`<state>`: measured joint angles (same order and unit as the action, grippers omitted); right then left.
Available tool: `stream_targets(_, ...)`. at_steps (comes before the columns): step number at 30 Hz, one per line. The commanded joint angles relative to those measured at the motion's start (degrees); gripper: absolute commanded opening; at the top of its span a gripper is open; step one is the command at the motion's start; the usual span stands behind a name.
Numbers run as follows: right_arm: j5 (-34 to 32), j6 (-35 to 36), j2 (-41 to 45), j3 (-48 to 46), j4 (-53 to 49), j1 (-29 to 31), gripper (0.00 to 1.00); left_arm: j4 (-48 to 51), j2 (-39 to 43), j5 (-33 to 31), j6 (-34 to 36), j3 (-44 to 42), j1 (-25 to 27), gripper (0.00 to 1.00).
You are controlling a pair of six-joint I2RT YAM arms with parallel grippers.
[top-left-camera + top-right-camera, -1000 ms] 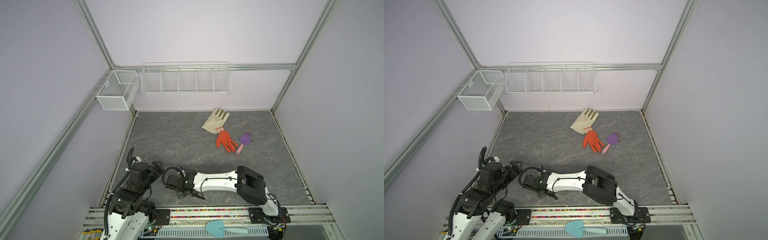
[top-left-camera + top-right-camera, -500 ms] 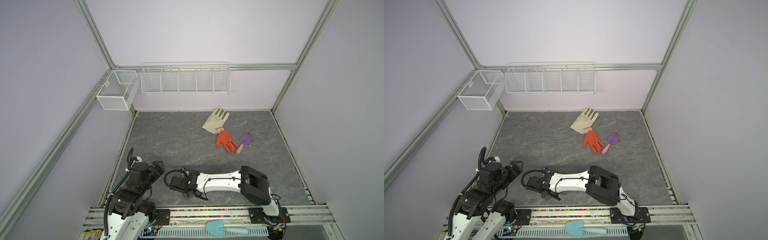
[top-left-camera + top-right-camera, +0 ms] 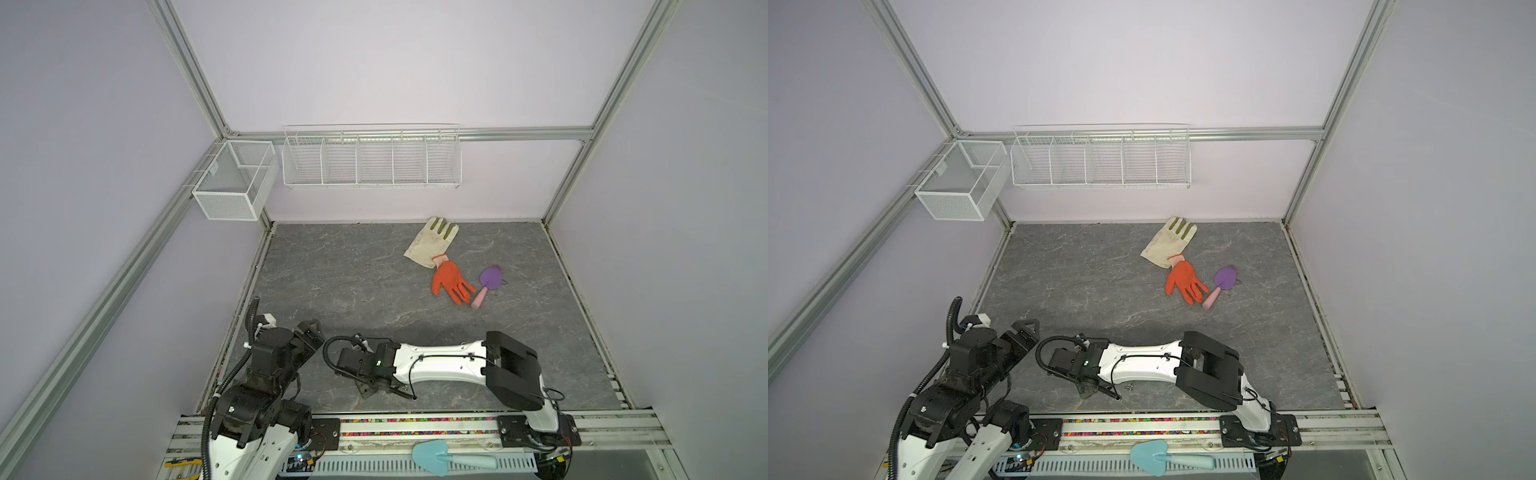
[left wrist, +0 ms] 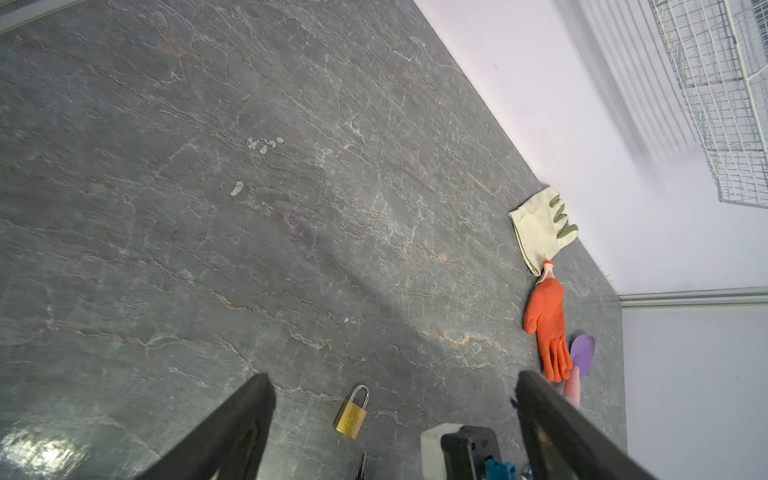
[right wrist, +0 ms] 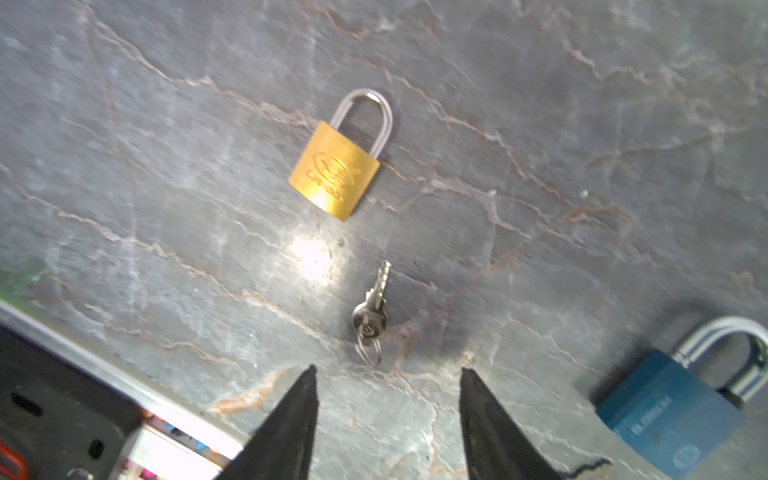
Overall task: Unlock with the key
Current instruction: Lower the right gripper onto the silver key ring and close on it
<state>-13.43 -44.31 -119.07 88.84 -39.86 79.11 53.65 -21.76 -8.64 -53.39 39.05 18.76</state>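
Stretching low leftward, right gripper [image 5: 387,369] hovers, jaws apart, near key [image 5: 371,316].

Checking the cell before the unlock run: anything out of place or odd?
Yes. A pale-blue trowel lies on the front rail, off the table. A beige glove, an orange glove and a purple trowel lie loose toward the back. Nothing looks damaged.

Right of centre in both top views, a cream work glove [image 3: 432,243] lay touching an orange glove [image 3: 449,282], with a purple trowel [image 3: 489,279] just beside it. A wire rack [image 3: 372,160] hung upper centre, a mesh basket [image 3: 232,183] upper left, and a light-blue trowel [image 3: 432,457] lay at the bottom edge.
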Motion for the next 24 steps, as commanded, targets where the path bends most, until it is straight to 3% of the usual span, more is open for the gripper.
stream_targets(1,2.0,4.6,-1.4,0.4,2.2,-0.2,0.51,2.4,0.7,-1.1,-0.5,0.8,0.1,0.91)
stream_targets(3,2.5,6.6,-1.7,0.4,2.6,-0.2,0.45,2.0,0.8,-0.9,-0.7,0.6,0.1,0.91)
stream_targets(16,1.8,12.8,-3.2,0.6,2.7,-0.8,0.33,4.1,1.8,-3.2,-0.7,1.3,0.0,0.91)
stream_targets(24,1.9,15.0,-4.9,1.8,2.4,-0.8,0.3,4.8,2.3,-4.4,-0.7,1.6,0.1,0.91)
